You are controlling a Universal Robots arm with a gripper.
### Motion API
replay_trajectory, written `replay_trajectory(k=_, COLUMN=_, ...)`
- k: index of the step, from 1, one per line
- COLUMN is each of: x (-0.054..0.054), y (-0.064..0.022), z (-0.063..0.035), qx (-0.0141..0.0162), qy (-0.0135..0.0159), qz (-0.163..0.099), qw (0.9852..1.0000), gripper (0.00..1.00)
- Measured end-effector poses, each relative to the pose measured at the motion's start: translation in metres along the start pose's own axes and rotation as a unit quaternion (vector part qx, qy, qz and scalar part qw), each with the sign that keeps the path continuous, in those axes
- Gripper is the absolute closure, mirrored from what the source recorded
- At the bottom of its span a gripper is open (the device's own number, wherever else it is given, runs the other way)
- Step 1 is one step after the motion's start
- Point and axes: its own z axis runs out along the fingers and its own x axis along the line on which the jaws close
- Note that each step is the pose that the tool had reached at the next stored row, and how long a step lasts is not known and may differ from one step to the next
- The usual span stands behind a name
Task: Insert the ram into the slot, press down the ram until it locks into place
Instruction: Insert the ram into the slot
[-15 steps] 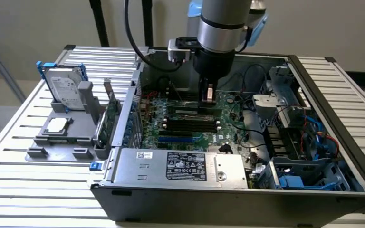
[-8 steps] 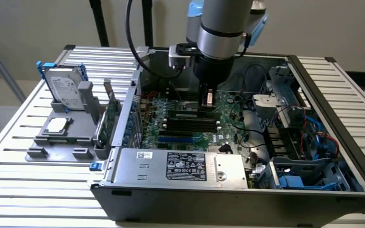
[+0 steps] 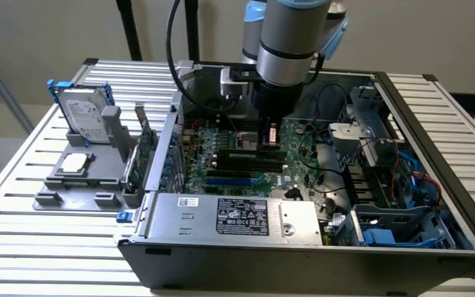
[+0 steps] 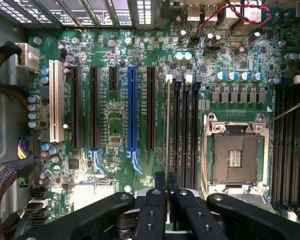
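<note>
In the wrist view the ram [image 4: 167, 125] shows edge-on as a thin pale line. It stands upright along the first memory slot, next to the black empty memory slots [image 4: 186, 130]. One end lies by a white latch [image 4: 169, 78]. My gripper [image 4: 166, 181] is shut on the ram's near end, with a black finger on each face. Whether the ram sits fully down in the slot cannot be told. In the exterior view the gripper [image 3: 271, 139] reaches straight down into the open computer case [image 3: 435, 167], over the motherboard [image 3: 221, 167].
An empty CPU socket [image 4: 235, 155] lies just beyond the memory slots, with red and black wires [image 4: 225, 15] near the board's edge. On the exterior view's left, a grey fixture [image 3: 81, 176] holds a hard drive [image 3: 85, 114] and a green expansion card [image 3: 145, 154]. The power supply [image 3: 237, 216] fills the case's near side.
</note>
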Motion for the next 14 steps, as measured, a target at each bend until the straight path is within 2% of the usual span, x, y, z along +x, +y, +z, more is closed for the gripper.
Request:
replay_trajectory(k=2, x=0.0, y=-0.0002, z=0.0025, qx=-0.0006, qy=0.0002, qz=-0.005, qw=1.0, gripper=0.87)
replay_trajectory(k=5, x=0.0, y=-0.0004, z=0.0048, qx=-0.0034, qy=0.0005, qz=-0.012, qw=0.9999, gripper=0.87)
replay_trajectory(k=12, x=0.0, y=-0.0062, z=0.0104, qx=-0.0146, qy=0.0003, qz=-0.015, qw=0.9998, gripper=0.87)
replay_trajectory(k=14, x=0.0, y=-0.007, z=0.0123, qx=-0.0165, qy=0.0001, qz=-0.015, qw=0.9998, gripper=0.87)
